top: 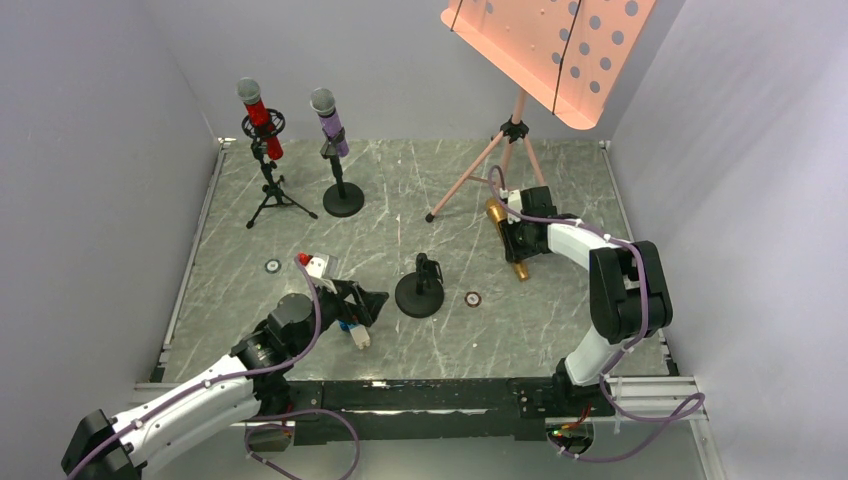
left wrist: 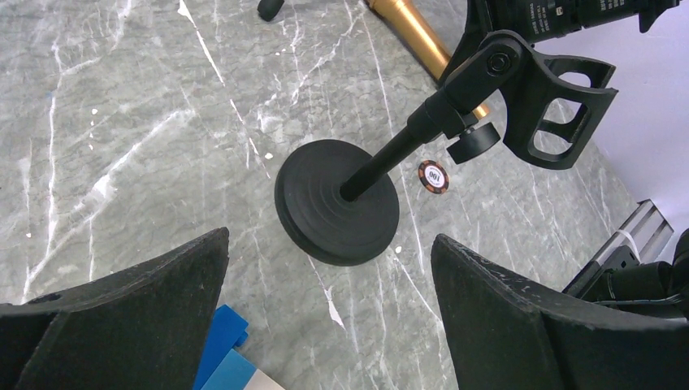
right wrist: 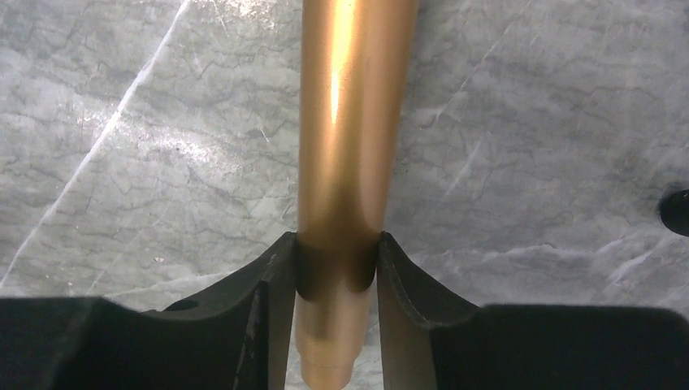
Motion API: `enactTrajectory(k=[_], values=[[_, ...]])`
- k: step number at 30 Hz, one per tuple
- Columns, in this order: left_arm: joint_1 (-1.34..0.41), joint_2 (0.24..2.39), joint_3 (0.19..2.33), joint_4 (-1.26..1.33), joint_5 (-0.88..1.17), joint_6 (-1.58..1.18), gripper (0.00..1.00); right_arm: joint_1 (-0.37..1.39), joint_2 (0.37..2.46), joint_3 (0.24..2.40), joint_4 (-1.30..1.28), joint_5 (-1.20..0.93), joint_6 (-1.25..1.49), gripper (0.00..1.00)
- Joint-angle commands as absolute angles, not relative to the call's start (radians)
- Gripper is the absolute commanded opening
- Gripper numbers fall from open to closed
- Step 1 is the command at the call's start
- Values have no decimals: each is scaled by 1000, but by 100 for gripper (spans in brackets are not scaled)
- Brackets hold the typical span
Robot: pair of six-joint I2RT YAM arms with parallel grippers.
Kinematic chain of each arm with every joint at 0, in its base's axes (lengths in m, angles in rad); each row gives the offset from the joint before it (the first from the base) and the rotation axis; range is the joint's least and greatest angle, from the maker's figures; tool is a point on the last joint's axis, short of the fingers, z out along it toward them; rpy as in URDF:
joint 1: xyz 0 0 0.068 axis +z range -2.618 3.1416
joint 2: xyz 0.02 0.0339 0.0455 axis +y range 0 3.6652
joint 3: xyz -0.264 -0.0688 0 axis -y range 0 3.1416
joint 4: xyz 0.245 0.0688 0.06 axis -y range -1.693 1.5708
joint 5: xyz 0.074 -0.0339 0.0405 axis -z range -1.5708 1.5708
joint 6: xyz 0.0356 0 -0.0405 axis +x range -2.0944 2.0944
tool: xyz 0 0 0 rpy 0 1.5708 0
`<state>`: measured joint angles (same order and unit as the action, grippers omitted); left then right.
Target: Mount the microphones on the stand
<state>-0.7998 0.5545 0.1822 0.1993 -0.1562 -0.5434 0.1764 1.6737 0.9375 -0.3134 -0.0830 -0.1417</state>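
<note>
Top external: my right tool (top: 517, 240) sits across the gold microphone (top: 495, 212), which lies on the counter (top: 400, 190) toward its right edge. The red microphone (top: 262, 118) and purple microphone (top: 331, 125) stand clipped upright near the far left corner. My left tool (top: 372, 305) is near the empty stand (top: 420, 292) at mid-counter.

Left wrist: my left tool's fingers (left wrist: 122, 317) are spread wide apart, holding nothing, with the empty stand just beyond them.

Right wrist: my right tool is clamped on the gold microphone's handle, both fingers (right wrist: 260, 301) pressed against it.
</note>
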Motion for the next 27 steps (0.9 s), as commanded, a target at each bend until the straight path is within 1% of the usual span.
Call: enactTrajectory(k=[1,6,9,12,13,17,19,23,25,27], values=[[-796,564,210,239,-170,-544,98,186,1671,977,-396,-127,-169,25],[-796,570,233,228,-167,-530,99,198,1633,982,-442,-209,-243,18],[-796,576,245,224,-167,-525,99,198,1637,1001,-502,-257,-345,13],[-796,588,258,225,-163,-524,99,194,1679,1032,-581,-279,-420,13],[-796,594,262,226,-159,-524,99,193,1695,1042,-595,-276,-423,15],[-796,609,272,235,-149,-531,99,193,1734,1058,-622,-266,-429,40],[-796,610,274,241,-146,-535,99,193,1735,1058,-622,-270,-430,48],[-796,605,275,242,-141,-540,99,194,1736,1052,-608,-262,-426,56],[-796,600,273,241,-138,-544,99,195,1745,1052,-605,-253,-425,57],[-796,593,270,243,-132,-553,99,196,1753,1055,-605,-249,-425,57]])
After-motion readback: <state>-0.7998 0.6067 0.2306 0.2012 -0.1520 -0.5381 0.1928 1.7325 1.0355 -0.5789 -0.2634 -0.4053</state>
